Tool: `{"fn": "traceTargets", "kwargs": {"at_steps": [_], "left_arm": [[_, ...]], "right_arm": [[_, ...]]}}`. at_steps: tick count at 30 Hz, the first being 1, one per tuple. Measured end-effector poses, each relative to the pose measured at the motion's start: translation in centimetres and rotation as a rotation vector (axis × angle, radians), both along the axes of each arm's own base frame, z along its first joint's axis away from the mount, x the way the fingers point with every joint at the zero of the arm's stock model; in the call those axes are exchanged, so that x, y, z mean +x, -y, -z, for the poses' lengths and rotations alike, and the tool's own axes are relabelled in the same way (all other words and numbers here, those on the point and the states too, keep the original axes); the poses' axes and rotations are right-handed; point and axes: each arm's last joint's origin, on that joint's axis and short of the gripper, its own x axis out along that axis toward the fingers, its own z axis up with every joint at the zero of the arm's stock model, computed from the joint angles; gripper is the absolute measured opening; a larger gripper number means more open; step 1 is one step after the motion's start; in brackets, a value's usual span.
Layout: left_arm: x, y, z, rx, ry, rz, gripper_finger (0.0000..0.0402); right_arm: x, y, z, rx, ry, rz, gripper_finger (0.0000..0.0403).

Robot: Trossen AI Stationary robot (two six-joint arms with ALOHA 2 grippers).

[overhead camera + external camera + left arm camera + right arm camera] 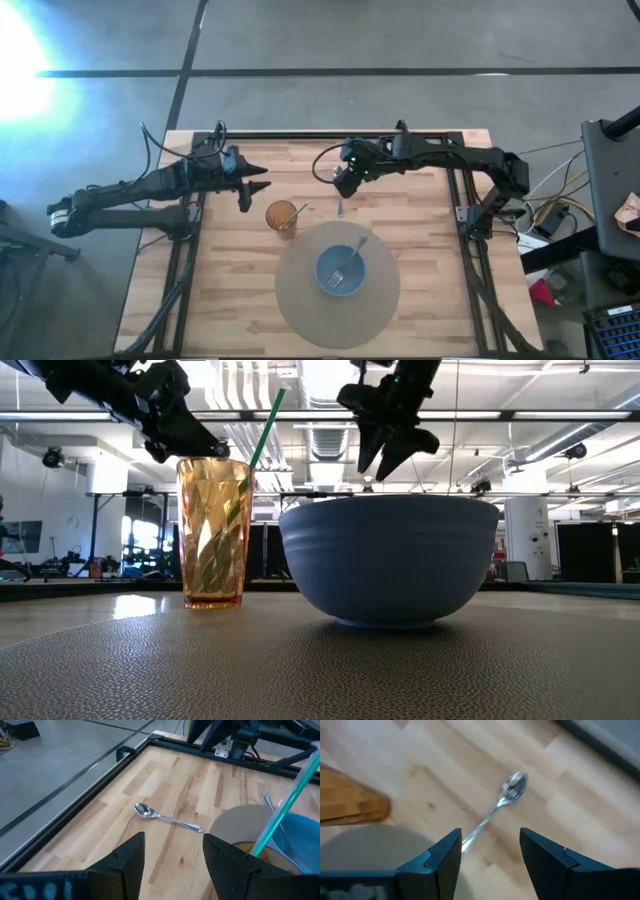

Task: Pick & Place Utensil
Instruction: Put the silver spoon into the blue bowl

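One spoon (506, 800) lies flat toward the table's (440, 270) far edge: thin, stiff, slippery; pinch mid-handle. Right gripper (487, 855) hovers open above; left gripper (172, 855) open too.

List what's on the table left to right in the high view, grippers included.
left gripper → amber cup with green straw → spoon, right gripper above it. The blue bowl on the round mat sits nearer, overlapping that span.

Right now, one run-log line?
right tool open above spoon | spoon on table | left tool open, waiting | fork in bowl
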Motion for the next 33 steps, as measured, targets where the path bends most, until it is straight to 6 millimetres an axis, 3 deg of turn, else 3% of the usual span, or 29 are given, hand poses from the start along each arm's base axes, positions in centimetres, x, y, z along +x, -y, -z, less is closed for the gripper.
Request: {"fn": "traceTargets", "kwargs": {"at_steps": [11,22,33], "left_arm": [[-0.2,0.1,0.5,0.029,0.014,0.009,0.0193],[-1.1,0.4,-0.3,0.06,0.06,0.014,0.0193],[-2.4,0.9,-0.7,0.069,0.083,0.014,0.0193]], "right_arm": [[1.8,1.2,2.1,0.124,-0.014,0.071,0.0194],[5.2,2.3,4.8,0.187,-0.091,0.043,0.0194],[7.0,3.3,9.2,0.224,-0.284,0.071,0.0194]]}}
